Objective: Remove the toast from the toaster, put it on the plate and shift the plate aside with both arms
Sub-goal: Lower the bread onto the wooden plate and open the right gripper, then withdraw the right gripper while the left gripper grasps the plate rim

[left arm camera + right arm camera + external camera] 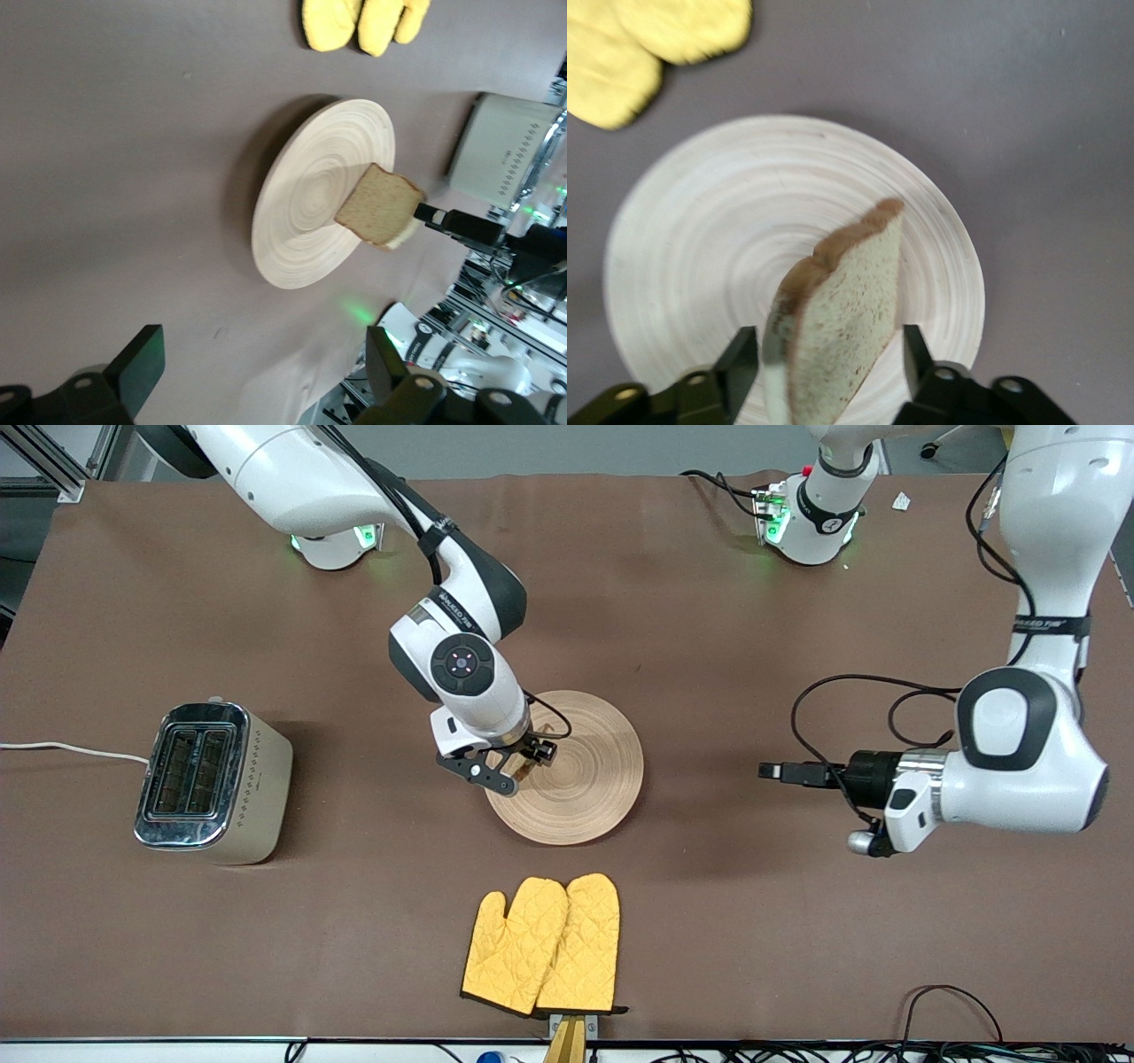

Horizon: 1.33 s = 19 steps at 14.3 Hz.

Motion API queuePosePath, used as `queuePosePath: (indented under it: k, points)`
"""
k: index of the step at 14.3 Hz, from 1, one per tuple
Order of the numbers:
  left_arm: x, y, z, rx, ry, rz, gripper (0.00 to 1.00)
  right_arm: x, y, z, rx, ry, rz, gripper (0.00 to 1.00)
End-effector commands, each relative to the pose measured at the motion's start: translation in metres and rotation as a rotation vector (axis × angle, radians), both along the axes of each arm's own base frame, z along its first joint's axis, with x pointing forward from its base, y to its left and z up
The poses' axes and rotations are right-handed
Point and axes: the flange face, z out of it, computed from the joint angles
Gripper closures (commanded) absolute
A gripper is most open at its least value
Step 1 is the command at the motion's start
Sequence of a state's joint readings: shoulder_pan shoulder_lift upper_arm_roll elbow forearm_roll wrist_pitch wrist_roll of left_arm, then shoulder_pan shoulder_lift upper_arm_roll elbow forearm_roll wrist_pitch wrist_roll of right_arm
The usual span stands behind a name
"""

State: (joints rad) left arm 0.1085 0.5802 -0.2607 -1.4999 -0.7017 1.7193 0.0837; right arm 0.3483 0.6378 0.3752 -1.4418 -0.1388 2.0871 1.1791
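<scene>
Right tool (523, 766): letting go of the toast (837, 319), hanging over the plate (589, 779), mid-frame.
Left tool (771, 771): waiting, fingers apart, over bare surface (709, 602), right of frame.

Table cover (177, 921): brown, matt, faintly textured like felt or paper sheet.

Plate (594, 779): pale wood look, turned concentric grooves, dull satin finish.

Toast (842, 328): porous, crumbly tan face, darker and smoother crust.

Toaster (213, 784): polished, mirror-bright metal top and end; side panel satin beige with a small stamped pattern.

Oven mitts (542, 943): yellow quilted cloth, diamond stitching, dark binding at the cuffs, soft and matt.

Both arms (1019, 762): glossy white plastic shells, black matt bands.

Right gripper (824, 367): black, matt fingers letting go of the toast.

Left gripper (780, 771): black, matt.
</scene>
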Motion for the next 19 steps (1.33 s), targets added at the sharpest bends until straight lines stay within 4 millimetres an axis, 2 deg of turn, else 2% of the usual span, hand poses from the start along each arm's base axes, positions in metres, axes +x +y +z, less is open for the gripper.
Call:
queuePosePath:
  k: [1, 3, 4, 6, 8, 11, 14, 16, 17, 18, 19]
  points:
    - [0.006, -0.013, -0.013, -0.075, -0.018, -0.007, 0.00, 0.021, -0.022, 0.039, 0.014, -0.044, -0.046, 0.00]
    - [0.007, -0.016, -0.030, -0.132, -0.035, -0.022, 0.00, 0.039, -0.055, 0.060, 0.018, -0.066, -0.084, 0.00]
    - [0.006, -0.023, -0.037, -0.160, -0.035, -0.031, 0.00, 0.040, -0.066, 0.074, 0.002, -0.066, -0.097, 0.00]
    - [0.000, -0.043, -0.055, -0.212, -0.016, -0.052, 0.01, 0.054, -0.112, 0.102, -0.020, -0.077, -0.127, 0.00]
    - [-0.006, -0.063, -0.079, -0.279, 0.004, -0.061, 0.05, 0.055, -0.148, 0.131, -0.061, -0.082, -0.023, 0.00]
    - [-0.018, -0.099, -0.129, -0.344, -0.084, -0.143, 0.19, 0.067, -0.226, 0.165, -0.135, -0.103, 0.136, 0.00]
    - [-0.028, -0.104, -0.167, -0.354, -0.151, -0.178, 0.26, 0.061, -0.301, 0.193, -0.183, -0.060, 0.300, 0.00]
    - [-0.031, -0.102, -0.181, -0.334, -0.169, -0.137, 0.27, 0.051, -0.359, 0.212, -0.135, -0.068, 0.334, 0.00]
    - [-0.035, -0.103, -0.190, -0.302, -0.180, -0.103, 0.28, 0.045, -0.383, 0.216, -0.117, -0.068, 0.347, 0.00]
    - [-0.040, -0.113, -0.195, -0.282, -0.190, -0.094, 0.30, 0.037, -0.404, 0.221, -0.118, -0.071, 0.368, 0.00]
    - [-0.044, -0.119, -0.199, -0.269, -0.193, -0.094, 0.34, 0.029, -0.419, 0.225, -0.120, -0.073, 0.381, 0.00]
